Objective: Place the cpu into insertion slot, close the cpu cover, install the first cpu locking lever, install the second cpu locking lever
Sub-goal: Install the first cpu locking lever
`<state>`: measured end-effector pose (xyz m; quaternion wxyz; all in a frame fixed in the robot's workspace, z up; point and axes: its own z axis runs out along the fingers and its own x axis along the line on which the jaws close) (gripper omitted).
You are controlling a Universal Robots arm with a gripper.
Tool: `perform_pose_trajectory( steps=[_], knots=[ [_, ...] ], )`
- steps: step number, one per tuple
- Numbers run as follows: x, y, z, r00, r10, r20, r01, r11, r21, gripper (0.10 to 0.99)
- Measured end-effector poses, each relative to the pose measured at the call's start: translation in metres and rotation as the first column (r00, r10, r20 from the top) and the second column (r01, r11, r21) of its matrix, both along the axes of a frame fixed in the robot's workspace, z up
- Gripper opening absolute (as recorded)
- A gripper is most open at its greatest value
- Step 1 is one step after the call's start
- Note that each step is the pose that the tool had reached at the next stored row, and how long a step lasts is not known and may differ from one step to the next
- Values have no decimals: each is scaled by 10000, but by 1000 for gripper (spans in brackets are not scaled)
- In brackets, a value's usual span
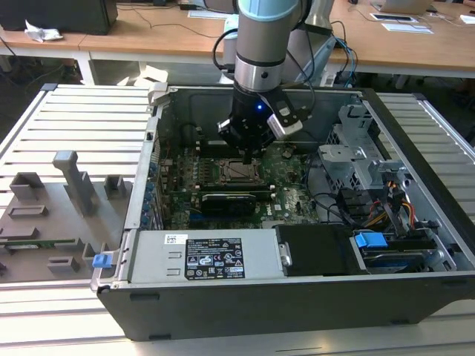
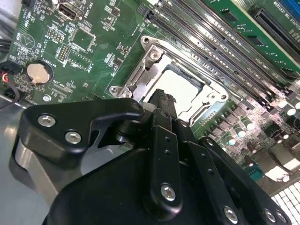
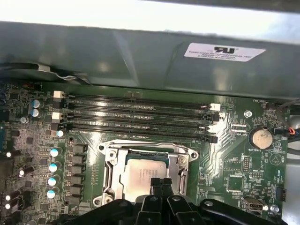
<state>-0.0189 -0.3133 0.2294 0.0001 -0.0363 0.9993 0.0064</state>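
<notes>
In the exterior view the gripper point(image 1: 249, 154) hangs just above the insertion slot point(image 1: 239, 172) inside the open case point(image 1: 415, 222). In the second wrist view its fingers point(image 2: 161, 101) look pressed together, holding nothing, over the cpu point(image 2: 180, 86). In the first wrist view the cpu cover point(image 3: 146, 149) frames the seated chip; an off-centre push could slip and gouge the board point(image 3: 234, 168).

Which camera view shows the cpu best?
The first wrist view: the cpu faces the camera inside its metal frame, the fingers covering one edge. The second wrist view shows it tilted, partly behind the fingers. In the exterior view it is far and partly behind the gripper.
</notes>
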Motion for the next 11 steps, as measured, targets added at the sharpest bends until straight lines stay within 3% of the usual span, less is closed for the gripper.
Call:
perform_pose_trajectory(
  steps=[8, 11],
  knots=[
    [0, 0, 159, 10000, 1, 0, -1, 10000, 0, 106],
    [0, 0, 256, 10000, 0, 0, 0, 10000, -1, 106]
  ],
)
